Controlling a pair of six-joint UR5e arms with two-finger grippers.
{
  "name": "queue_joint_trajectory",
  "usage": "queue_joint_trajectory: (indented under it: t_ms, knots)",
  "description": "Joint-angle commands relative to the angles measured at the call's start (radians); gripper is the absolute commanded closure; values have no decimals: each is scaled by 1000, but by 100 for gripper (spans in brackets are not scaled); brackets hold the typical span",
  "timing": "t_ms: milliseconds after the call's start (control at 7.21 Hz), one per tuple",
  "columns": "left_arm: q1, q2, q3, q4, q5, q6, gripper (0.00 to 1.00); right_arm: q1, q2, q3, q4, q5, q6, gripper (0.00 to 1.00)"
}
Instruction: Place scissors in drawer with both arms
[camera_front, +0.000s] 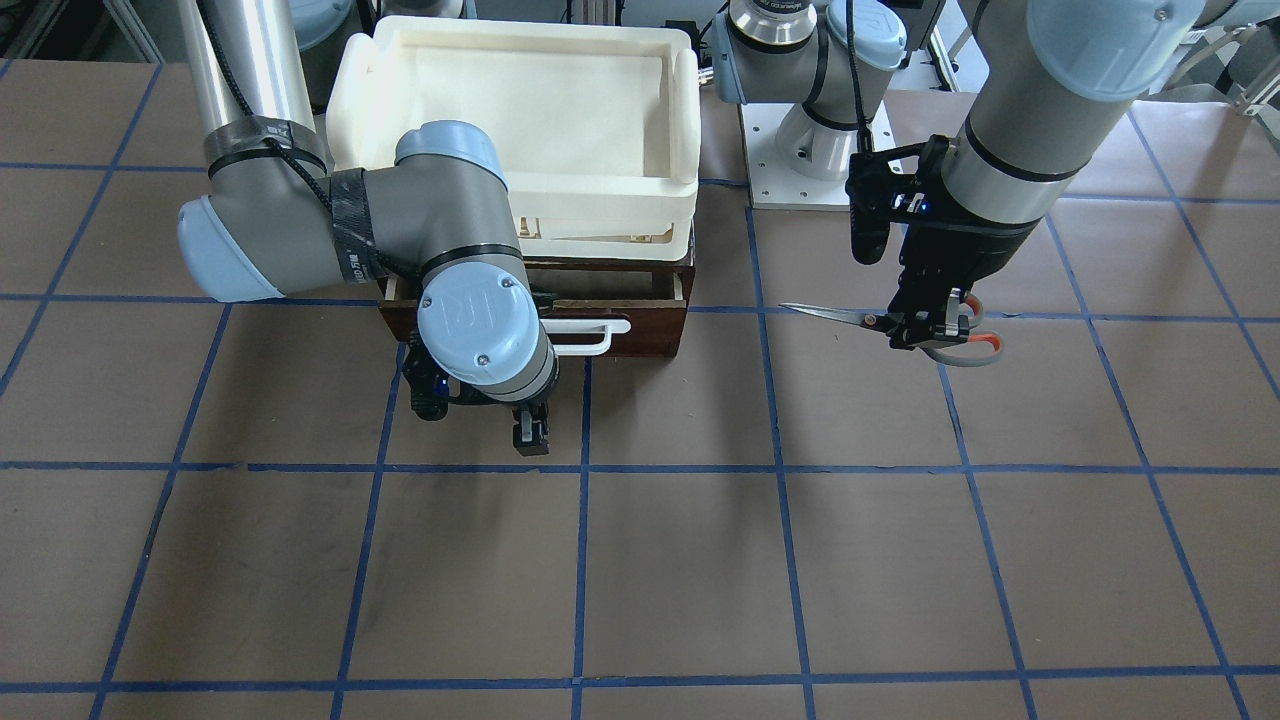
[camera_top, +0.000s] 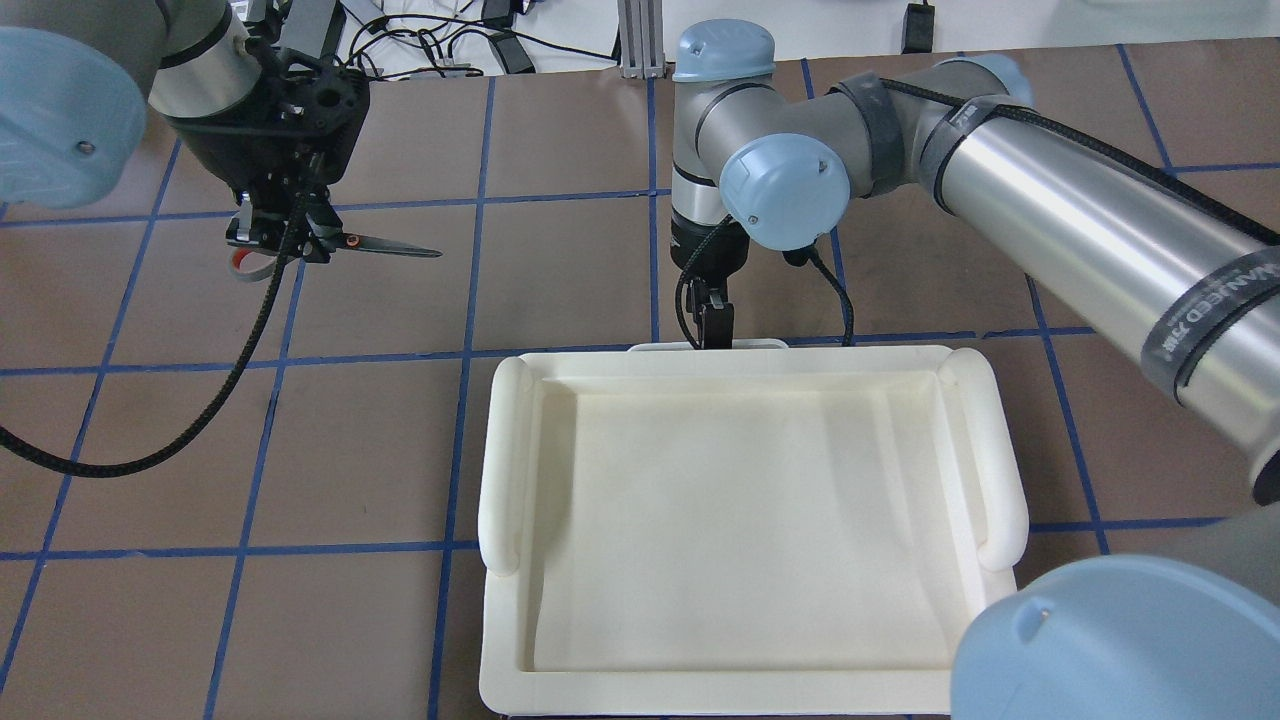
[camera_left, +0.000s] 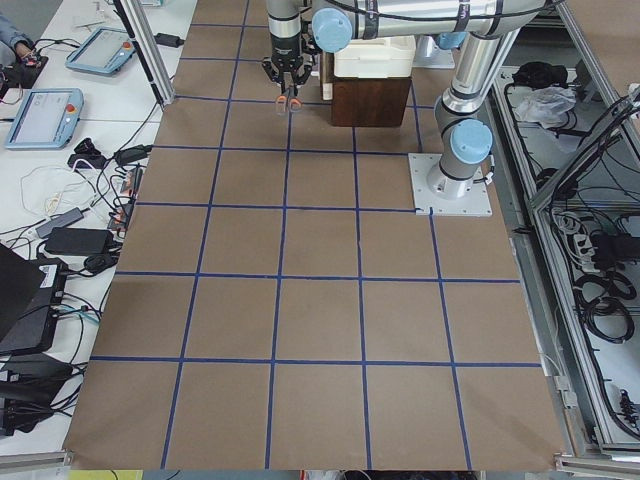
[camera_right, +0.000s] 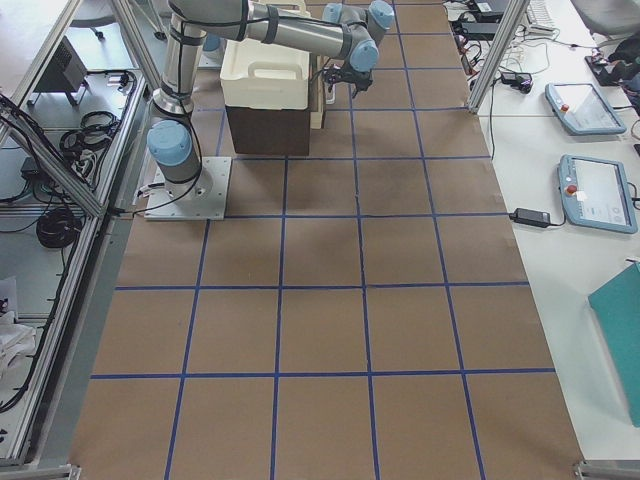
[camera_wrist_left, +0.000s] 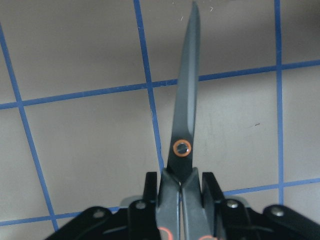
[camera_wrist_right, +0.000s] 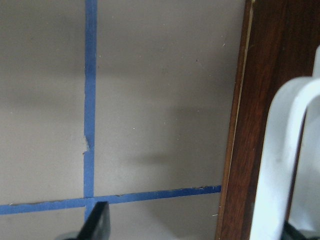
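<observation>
At 3 o'clock from the drawer (camera_front: 650, 325), front-facing view, the left gripper (camera_front: 925, 328) pinches the scissors (camera_front: 845, 316), blades pointing to 9 o'clock. The right gripper (camera_front: 531, 435), spread, hangs at 7 o'clock of the white handle (camera_front: 590, 336). If the drawer opens too little, the blades may hit it.

Surface (camera_front: 680, 560): brown, ruled with a grid of blue lines. Scissors (camera_front: 830, 314): silver blades, grey handles lined orange-red, orange ring at the pivot. Drawer (camera_front: 655, 320): dark brown front, white handle (camera_front: 600, 325). Tray (camera_front: 600, 185): cream-white. Left arm (camera_front: 1010, 150) and right arm (camera_front: 430, 220): grey-silver, light-blue joint caps. Left hand (camera_front: 915, 330) and right hand (camera_front: 531, 432): black, each with a small blue light.
</observation>
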Motion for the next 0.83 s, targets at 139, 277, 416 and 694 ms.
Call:
queue_joint_trajectory:
  t_ms: [139,277,416,694]
  knots:
    - [1,1,-1,0,0,5,100,-3,0,-32,-2,-2,-52,0]
    - [1,1,-1,0,0,5,100,-6,1,-38,-3,-23,-62,0]
    - [1,1,-1,0,0,5,100,-12,5,-39,-3,-37,-91,0]
    - [3,1,-1,0,0,5,100,-23,5,-42,-12,-37,-112,0]
